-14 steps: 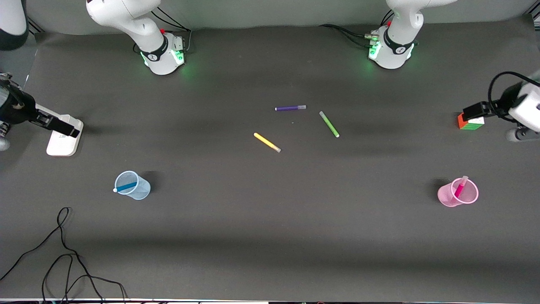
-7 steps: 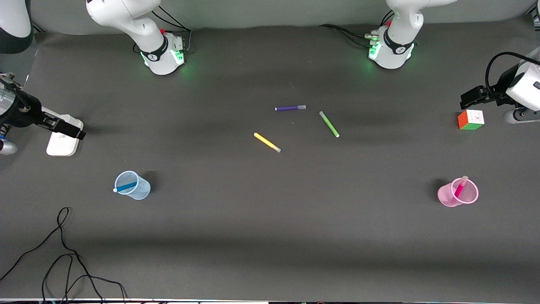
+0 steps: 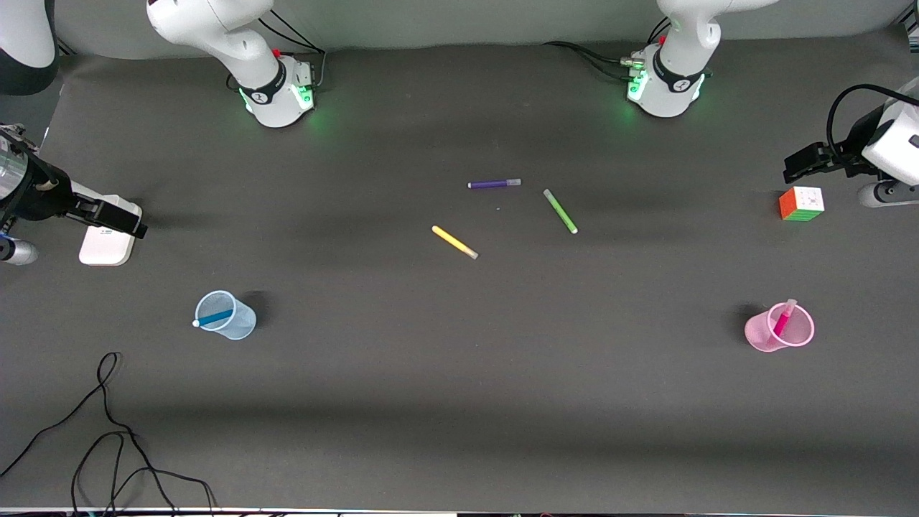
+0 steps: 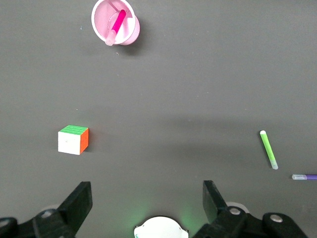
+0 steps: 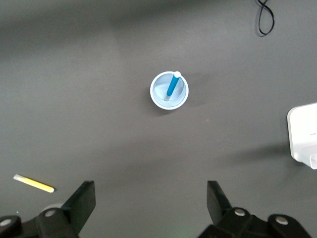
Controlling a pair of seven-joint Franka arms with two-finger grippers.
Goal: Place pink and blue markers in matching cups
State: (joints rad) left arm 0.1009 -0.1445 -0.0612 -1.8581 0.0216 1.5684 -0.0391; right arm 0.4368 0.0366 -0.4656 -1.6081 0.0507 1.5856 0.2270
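Observation:
The blue marker [image 3: 215,317] leans inside the pale blue cup [image 3: 237,324] toward the right arm's end of the table. The pink marker [image 3: 783,317] stands inside the pale pink cup [image 3: 761,336] toward the left arm's end. My right gripper [image 3: 120,221] is open and empty, high over a white device. My left gripper [image 3: 798,165] is open and empty, up beside a colour cube. The right wrist view shows the blue cup [image 5: 159,97] with the blue marker [image 5: 172,85] past my open gripper [image 5: 148,196]. The left wrist view shows the pink cup [image 4: 130,30] with the pink marker [image 4: 117,25] and my gripper [image 4: 147,197].
Purple [image 3: 494,184], green [image 3: 560,211] and yellow [image 3: 454,243] pens lie mid-table. A colour cube [image 3: 801,204] sits near the left arm's end, a white device [image 3: 106,245] near the right arm's end. A black cable [image 3: 108,431] trails near the front edge.
My left gripper has moved slightly up and toward the back of the table, uncovering the colour cube. My right gripper has shifted slightly over the white device. Markers and cups have not moved.

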